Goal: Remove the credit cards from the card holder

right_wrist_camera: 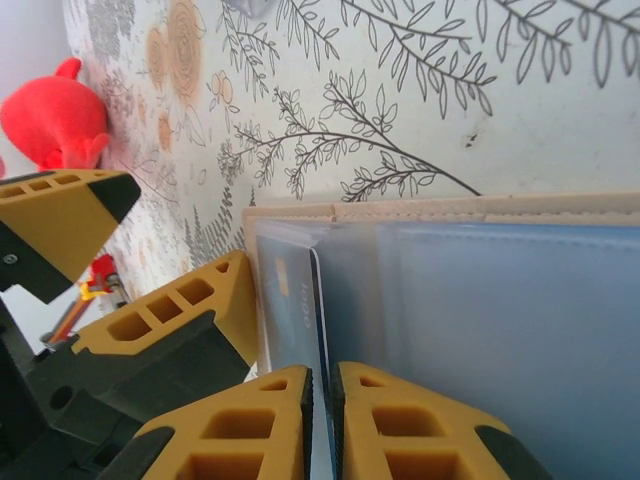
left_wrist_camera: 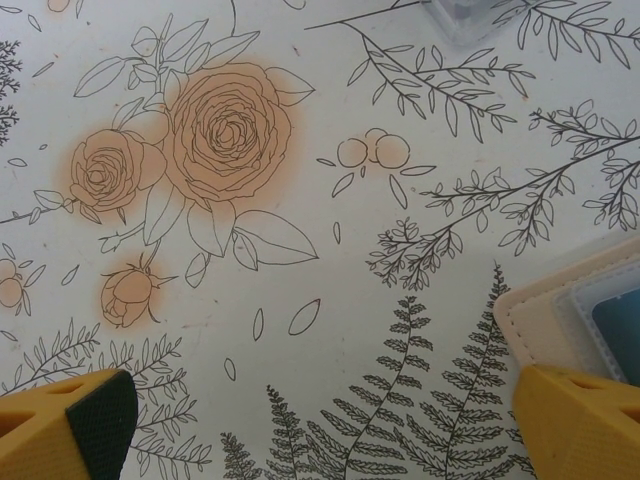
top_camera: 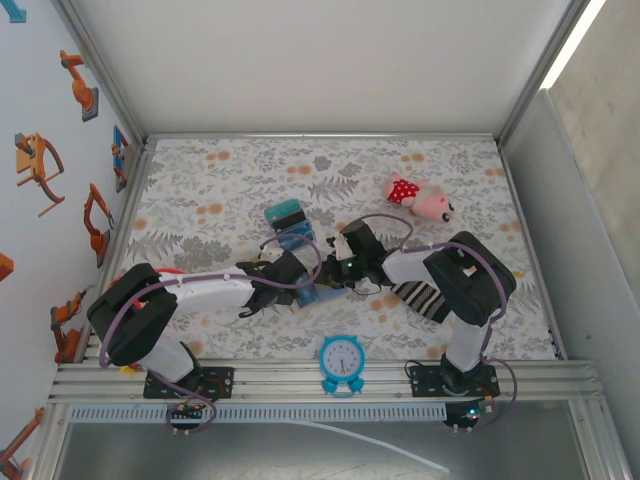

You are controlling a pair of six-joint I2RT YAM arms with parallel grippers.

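Observation:
The card holder lies open on the floral cloth, tan at the rim with a pale blue inside under clear sleeves. A blue credit card stands partly out of its left sleeve. My right gripper is slightly open around that card's edge. My left gripper is open, low over the cloth, and its right fingertip rests at the holder's tan corner. From above, both grippers meet over the holder mid-table. A teal card and a blue card lie on the cloth just behind.
A blue clock stands at the near edge between the arm bases. A black-and-white striped sock lies under the right arm. A red and pink plush toy sits at the back right. White walls enclose the table.

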